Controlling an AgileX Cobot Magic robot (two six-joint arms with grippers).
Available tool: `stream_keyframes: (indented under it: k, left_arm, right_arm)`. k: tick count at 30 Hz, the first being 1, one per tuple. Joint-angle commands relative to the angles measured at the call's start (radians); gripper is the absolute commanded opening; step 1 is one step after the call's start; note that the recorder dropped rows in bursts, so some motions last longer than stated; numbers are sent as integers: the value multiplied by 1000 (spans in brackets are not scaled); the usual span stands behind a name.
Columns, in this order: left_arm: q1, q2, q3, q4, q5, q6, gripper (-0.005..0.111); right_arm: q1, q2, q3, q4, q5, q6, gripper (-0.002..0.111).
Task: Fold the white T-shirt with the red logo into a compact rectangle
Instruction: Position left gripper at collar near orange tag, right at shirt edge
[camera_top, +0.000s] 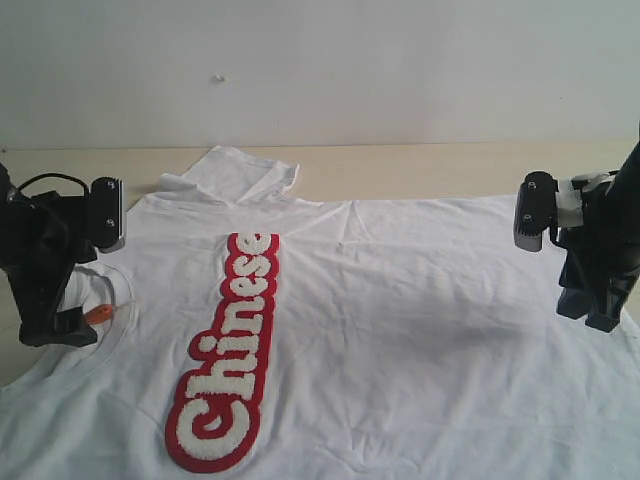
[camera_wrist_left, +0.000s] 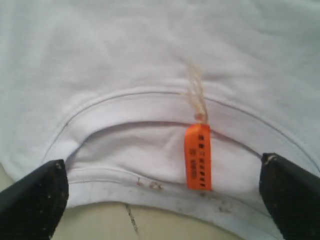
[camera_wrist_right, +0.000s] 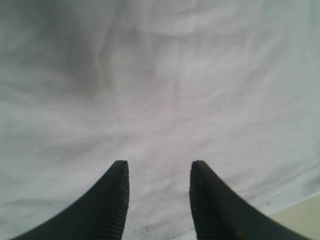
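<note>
Evidently limp, the white T-shirt (camera_top: 400, 320) wants edge pinches; left gripper (camera_wrist_left: 161, 162) over collar (camera_wrist_left: 150, 102), right gripper (camera_wrist_right: 159, 165) over hem (camera_wrist_right: 287, 182), both parted.

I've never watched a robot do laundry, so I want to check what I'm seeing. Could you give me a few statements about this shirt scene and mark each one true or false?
1. The white T-shirt lies spread open on the table. True.
2. The red logo spells "Chinese" in white letters. True.
3. The left fingers are clamped on the orange tag. False: they stand wide apart, and the tag lies ungripped at the neckline.
4. The right fingers hang over the logo. False: they are above plain white fabric near the shirt's edge, gripping nothing.
</note>
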Motion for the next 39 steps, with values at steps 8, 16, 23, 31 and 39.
stream_keyframes:
  k: [8,16,23,31,39]
  left_arm:
    - [-1,-54,3,-87,95,261,103]
    - [-1,32,-22,-51,111,258,70]
    - [1,53,-39,-89,100,233,63]
    - [7,59,-39,-103,100,194,63]
    - [17,59,-39,-117,100,191,63]
  right_arm:
    - [-1,-1,2,6,2,8,41]
    - [-1,-1,2,6,0,8,41]
    - [-1,-1,2,6,-2,10,41]
    - [-1,2,2,6,-26,10,41]
    - [-1,67,0,-58,10,34,41]
